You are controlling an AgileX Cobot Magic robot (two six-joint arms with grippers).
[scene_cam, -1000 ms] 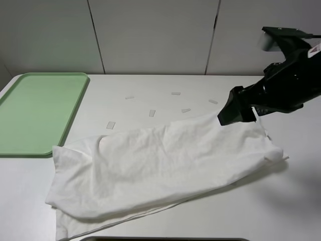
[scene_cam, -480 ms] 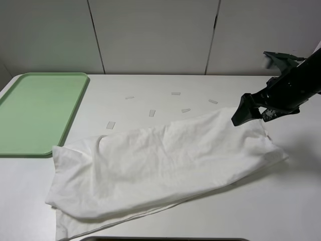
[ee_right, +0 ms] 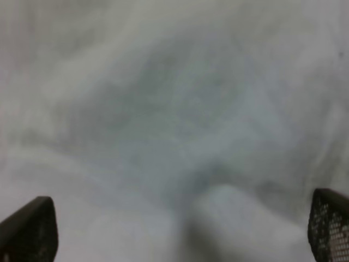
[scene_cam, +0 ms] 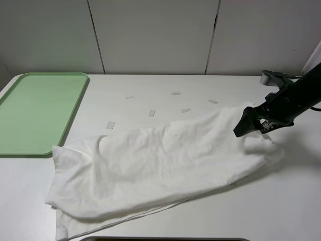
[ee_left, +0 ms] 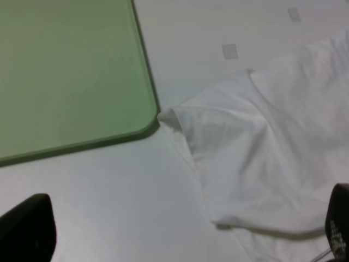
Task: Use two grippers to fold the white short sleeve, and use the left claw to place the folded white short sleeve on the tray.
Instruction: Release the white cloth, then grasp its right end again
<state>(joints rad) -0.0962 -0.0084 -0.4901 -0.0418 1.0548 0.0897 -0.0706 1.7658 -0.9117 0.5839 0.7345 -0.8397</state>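
The white short sleeve [scene_cam: 160, 165] lies crumpled and stretched across the table from front left to right. My right gripper [scene_cam: 244, 127] hangs low over its right end, just above or touching the cloth. In the right wrist view that gripper [ee_right: 177, 229] is open, both fingertips [ee_right: 27, 232] wide apart over blurred white fabric [ee_right: 163, 109]. The left claw [ee_left: 182, 232] is open too, above the bare table beside the shirt's sleeve [ee_left: 262, 153] and the tray corner [ee_left: 71, 76]. The pale-green tray [scene_cam: 15, 135] sits at the far left, and the left arm is outside the high view.
Several small pale tape strips [scene_cam: 152, 113] lie on the table behind the shirt. A dark edge [scene_cam: 165, 239] runs along the table's front. White wall panels stand behind the table.
The right arm has swung back to the right and dropped lower over the shirt's right end. The cloth corner there has drawn in slightly.
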